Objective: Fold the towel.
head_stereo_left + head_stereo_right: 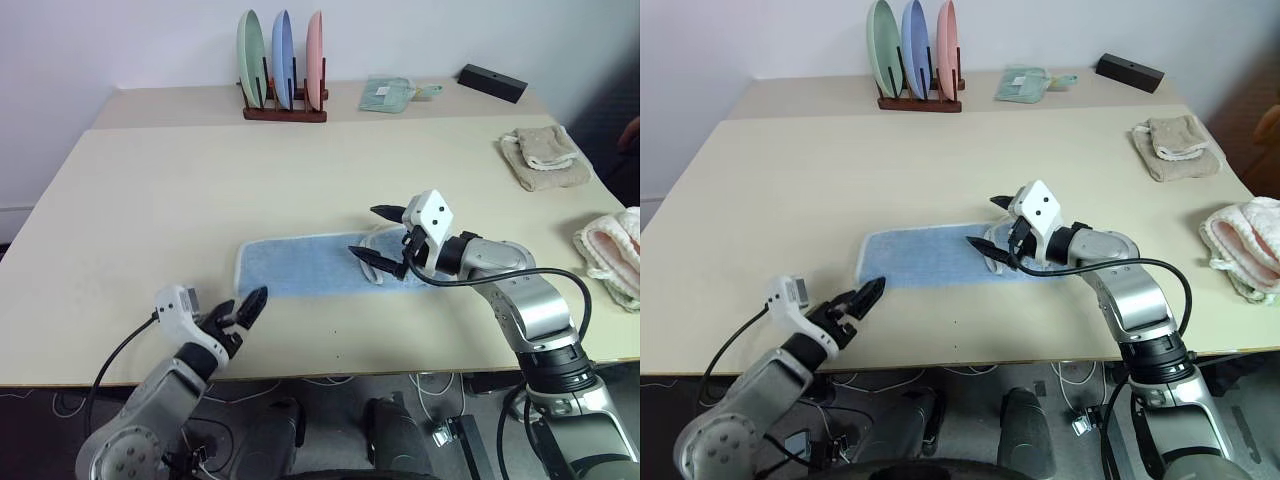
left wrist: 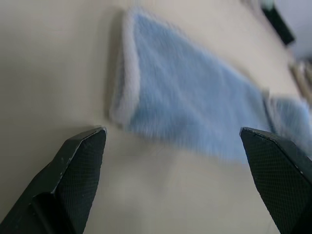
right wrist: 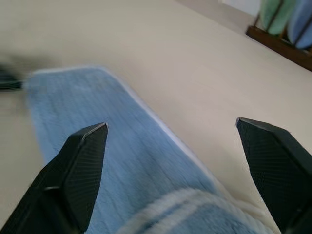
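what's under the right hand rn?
The blue towel, lying flat on the table, one end bunched into a fold below the open right hand. The arm covers that end's far corner.

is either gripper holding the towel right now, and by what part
Nothing is held. The right gripper hangs open over the towel's folded end; the left gripper is open, off the cloth.
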